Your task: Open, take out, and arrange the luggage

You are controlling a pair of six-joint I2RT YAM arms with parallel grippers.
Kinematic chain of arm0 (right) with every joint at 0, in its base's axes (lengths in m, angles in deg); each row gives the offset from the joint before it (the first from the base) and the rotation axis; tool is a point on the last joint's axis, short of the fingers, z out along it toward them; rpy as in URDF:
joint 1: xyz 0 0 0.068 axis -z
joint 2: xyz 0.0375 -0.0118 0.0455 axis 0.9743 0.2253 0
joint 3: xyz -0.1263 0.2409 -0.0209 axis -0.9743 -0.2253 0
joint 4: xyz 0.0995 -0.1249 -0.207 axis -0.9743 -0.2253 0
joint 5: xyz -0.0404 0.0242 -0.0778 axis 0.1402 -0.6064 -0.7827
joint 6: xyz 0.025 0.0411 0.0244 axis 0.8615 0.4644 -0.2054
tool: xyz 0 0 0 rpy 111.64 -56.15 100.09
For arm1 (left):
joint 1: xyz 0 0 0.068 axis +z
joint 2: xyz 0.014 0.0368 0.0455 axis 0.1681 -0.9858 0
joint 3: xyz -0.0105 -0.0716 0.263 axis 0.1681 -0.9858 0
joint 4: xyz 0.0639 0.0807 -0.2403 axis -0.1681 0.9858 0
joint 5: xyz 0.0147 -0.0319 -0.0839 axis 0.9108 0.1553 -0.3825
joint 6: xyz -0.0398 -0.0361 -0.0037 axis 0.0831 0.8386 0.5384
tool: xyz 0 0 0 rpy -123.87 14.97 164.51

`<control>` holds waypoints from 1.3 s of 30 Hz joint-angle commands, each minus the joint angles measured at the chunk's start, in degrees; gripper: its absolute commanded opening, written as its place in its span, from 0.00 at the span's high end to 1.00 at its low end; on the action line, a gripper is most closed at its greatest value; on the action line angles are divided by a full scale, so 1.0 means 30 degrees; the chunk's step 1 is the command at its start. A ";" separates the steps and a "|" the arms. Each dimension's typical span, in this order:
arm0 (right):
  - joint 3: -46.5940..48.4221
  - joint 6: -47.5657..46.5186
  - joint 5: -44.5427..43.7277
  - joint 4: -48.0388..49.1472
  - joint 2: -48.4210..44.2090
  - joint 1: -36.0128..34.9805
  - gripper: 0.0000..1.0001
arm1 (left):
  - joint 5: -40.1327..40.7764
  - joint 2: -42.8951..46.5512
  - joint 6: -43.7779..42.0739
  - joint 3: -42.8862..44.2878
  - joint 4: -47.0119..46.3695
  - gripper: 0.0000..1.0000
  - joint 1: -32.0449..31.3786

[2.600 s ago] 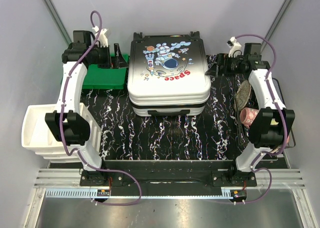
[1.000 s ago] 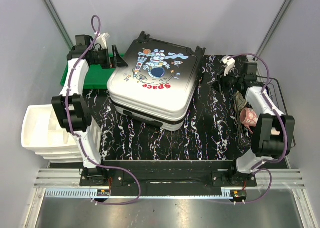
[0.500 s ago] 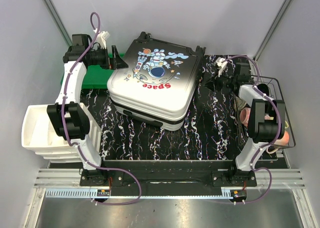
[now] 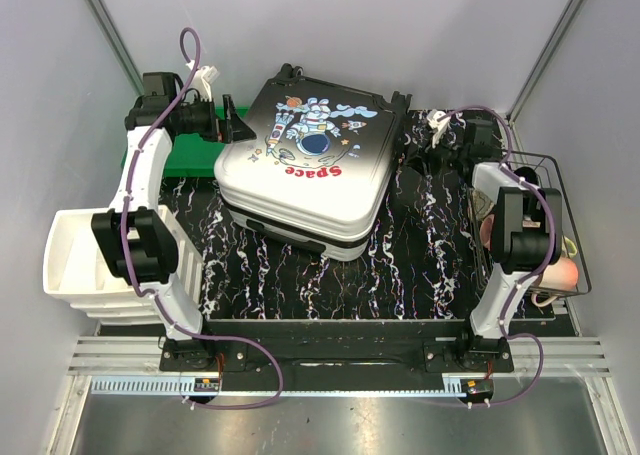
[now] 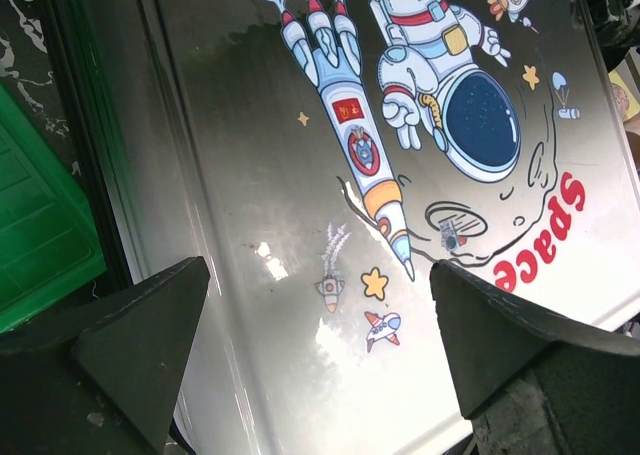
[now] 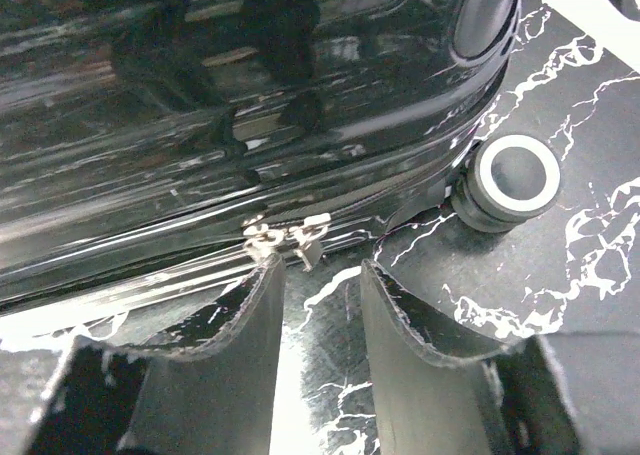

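Lying skewed on the black marbled table, toward the back and centre, the luggage is shut, print side up, handle edge facing the arms.

White drawer unit sits at the near left, beside the left arm. Green bin is back left, just beside the case's left edge and partly under the left arm. Wire basket is on the right edge of the table, with pinkish items inside that are too small to identify; the right arm runs along it.

Left gripper hangs over the case's left edge, jaws spread wide, holding nothing, only printed shell between them.

Right gripper is low at the case's right side, jaws partly apart with bare table showing between them. A white wheel is just to one side. The two zipper pulls sit right at one fingertip; contact can't be made out.
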 commanded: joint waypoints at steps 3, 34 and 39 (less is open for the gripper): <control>0.1938 -0.0598 0.0335 0.0415 0.1168 -0.0219 0.53 | 0.0096 0.0932 -0.0303 -0.0705 0.0086 0.01 -0.0098; 2.0336 2.2458 -1.1057 -1.2212 0.7204 -0.1478 0.06 | 0.1679 0.2954 0.2275 -0.3166 -0.2140 0.01 -0.0068; 2.1363 2.2576 -1.1324 -1.2448 0.7907 -0.2034 0.01 | 0.1855 0.3159 0.2246 -0.3664 -0.2433 0.01 -0.0010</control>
